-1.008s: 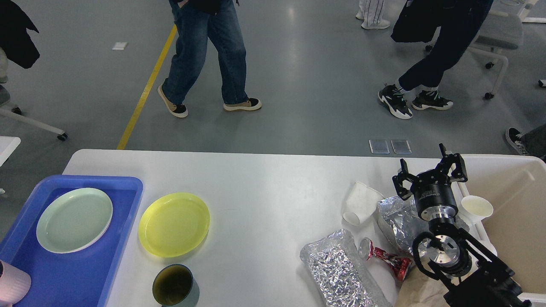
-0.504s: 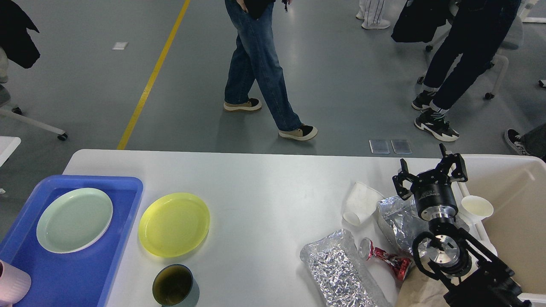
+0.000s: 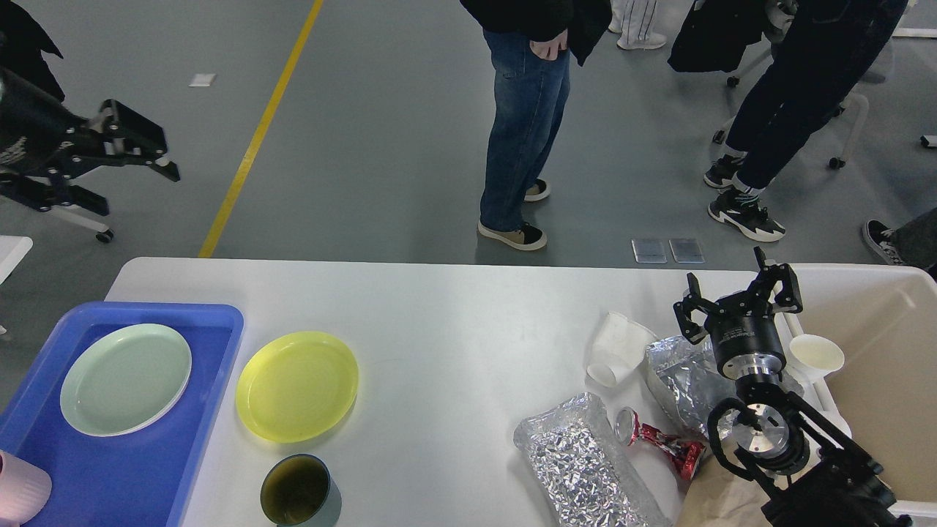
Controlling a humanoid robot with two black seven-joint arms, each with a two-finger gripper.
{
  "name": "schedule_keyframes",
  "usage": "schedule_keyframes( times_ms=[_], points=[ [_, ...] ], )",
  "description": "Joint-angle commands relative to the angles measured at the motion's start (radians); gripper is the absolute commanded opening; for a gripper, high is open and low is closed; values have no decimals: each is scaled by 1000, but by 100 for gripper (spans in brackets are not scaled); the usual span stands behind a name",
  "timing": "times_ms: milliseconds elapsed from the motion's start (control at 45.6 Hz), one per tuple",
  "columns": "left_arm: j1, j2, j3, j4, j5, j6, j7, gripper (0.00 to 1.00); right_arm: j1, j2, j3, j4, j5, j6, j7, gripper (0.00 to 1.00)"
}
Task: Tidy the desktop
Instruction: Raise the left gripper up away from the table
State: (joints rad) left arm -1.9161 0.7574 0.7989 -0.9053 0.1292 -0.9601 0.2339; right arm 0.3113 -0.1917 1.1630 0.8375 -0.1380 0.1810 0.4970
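Note:
The white desktop (image 3: 454, 322) carries a yellow plate (image 3: 297, 386) and a dark green cup (image 3: 296, 490) on its left half. To the right lie a tipped white paper cup (image 3: 618, 350), two crumpled foil bags (image 3: 585, 457) (image 3: 677, 377) and a crushed red can (image 3: 655, 439). My right gripper (image 3: 736, 293) stands open and empty above the far foil bag, beside the tub's rim. High off the desktop's left end, over the floor, my left gripper (image 3: 139, 187) is open and holds nothing.
At the left, a blue tray (image 3: 212, 322) holds a pale green plate (image 3: 126, 379) and a pink cup (image 3: 18, 490). A beige tub (image 3: 878, 293) at the right has a white paper cup (image 3: 816, 356) just outside its left rim. Brown paper (image 3: 714, 498) lies by my right arm. People stand beyond the far edge.
My left gripper has come into view at the upper left. The people behind the table have walked to the right. My right arm and the desktop's objects have not moved.

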Motion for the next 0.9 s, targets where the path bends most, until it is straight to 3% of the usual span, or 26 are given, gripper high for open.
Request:
schedule_keyframes(
  times_ms=[0,131,219,438,876],
  points=[
    [37,-85,-24,0,-5,27,1,97,0,0,0,2,0,0,0,100],
    [63,-196,69,-1,-5,191,1,97,0,3,0,2,0,0,0,100],
    [48,-253,144,-6,-3,248,5,97,0,3,0,2,0,0,0,100],
    [31,-276,227,-55,-3,248,13,97,0,3,0,2,0,0,0,100],
    [-23,-291,230,-81,-3,248,15,97,0,3,0,2,0,0,-2,100]
  ],
)
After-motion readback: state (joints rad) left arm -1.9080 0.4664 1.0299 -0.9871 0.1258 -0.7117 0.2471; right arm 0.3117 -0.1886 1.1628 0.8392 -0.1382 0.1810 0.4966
